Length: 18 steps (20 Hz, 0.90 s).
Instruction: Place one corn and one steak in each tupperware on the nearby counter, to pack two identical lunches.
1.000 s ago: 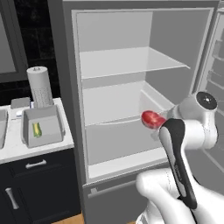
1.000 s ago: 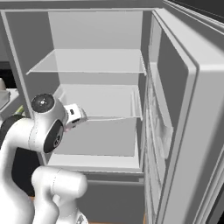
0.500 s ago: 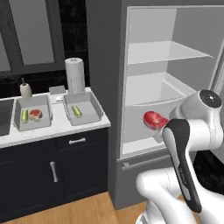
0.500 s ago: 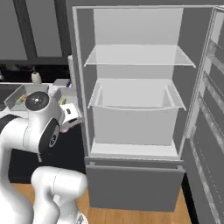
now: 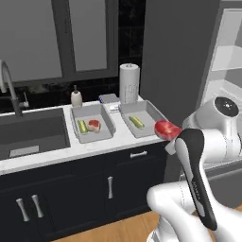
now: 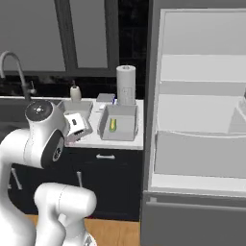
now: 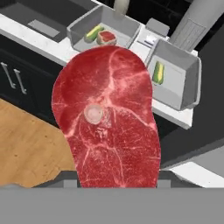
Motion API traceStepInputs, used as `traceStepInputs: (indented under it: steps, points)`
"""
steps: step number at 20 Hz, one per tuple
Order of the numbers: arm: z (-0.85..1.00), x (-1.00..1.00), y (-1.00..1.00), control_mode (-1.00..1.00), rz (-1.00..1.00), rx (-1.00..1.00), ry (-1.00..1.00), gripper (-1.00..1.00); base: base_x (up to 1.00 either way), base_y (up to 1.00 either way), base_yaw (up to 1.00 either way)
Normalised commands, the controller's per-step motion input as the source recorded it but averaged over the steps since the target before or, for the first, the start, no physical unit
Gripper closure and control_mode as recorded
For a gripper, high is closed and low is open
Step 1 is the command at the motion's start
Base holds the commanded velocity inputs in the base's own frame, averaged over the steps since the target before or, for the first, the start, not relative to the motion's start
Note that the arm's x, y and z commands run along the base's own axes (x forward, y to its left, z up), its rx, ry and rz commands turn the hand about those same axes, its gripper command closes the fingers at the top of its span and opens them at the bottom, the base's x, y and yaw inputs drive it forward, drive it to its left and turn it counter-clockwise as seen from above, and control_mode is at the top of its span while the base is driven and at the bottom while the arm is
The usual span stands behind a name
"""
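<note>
A raw red steak (image 5: pixel 165 128) hangs in the air in front of the counter's (image 5: pixel 118 140) right end, and my gripper (image 5: pixel 168 136) is shut on it. In the hand view this steak (image 7: pixel 107 118) covers the fingertips. Two light-grey tupperware stand side by side on the counter. The left tupperware (image 5: pixel 107 124) holds a corn (image 5: pixel 82 126) and a steak (image 5: pixel 93 125). Inside the right tupperware (image 5: pixel 152 116) lies one corn (image 5: pixel 136 121). The hand view looks down on the left tupperware (image 7: pixel 127 29) and the right tupperware (image 7: pixel 186 78) with its corn (image 7: pixel 159 72).
A dark sink (image 5: pixel 30 133) with a faucet (image 5: pixel 6 84) lies left of the tubs. A paper towel roll (image 5: pixel 129 83) and a soap bottle (image 5: pixel 76 98) stand behind them. The open fridge (image 6: pixel 202 120) stands right of the counter. Dark cabinets (image 5: pixel 94 189) are below.
The whole picture has shifted from the open fridge to the counter and sink, so the base has moved. The steak stays in the gripper.
</note>
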Motion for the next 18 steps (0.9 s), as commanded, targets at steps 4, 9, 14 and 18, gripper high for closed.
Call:
traceStepInputs:
  steps: [4, 9, 14, 18]
  points:
    - [0.0, 0.0, 0.0, 1.0, 0.0, 0.0, 0.0, 1.0, 0.8, 0.53, -0.04]
    - [0.0, 0.0, 0.0, 1.0, 0.0, 0.0, 0.0, 1.0, 0.66, 0.19, -0.09]
    - [-0.07, 0.1, 0.0, -1.0, -0.04, -0.01, -0.06, 1.0, 0.19, 0.0, -0.06]
    - [-0.29, 0.33, 0.0, -1.0, -0.13, -0.04, -0.14, 1.0, 0.0, 0.0, 0.0]
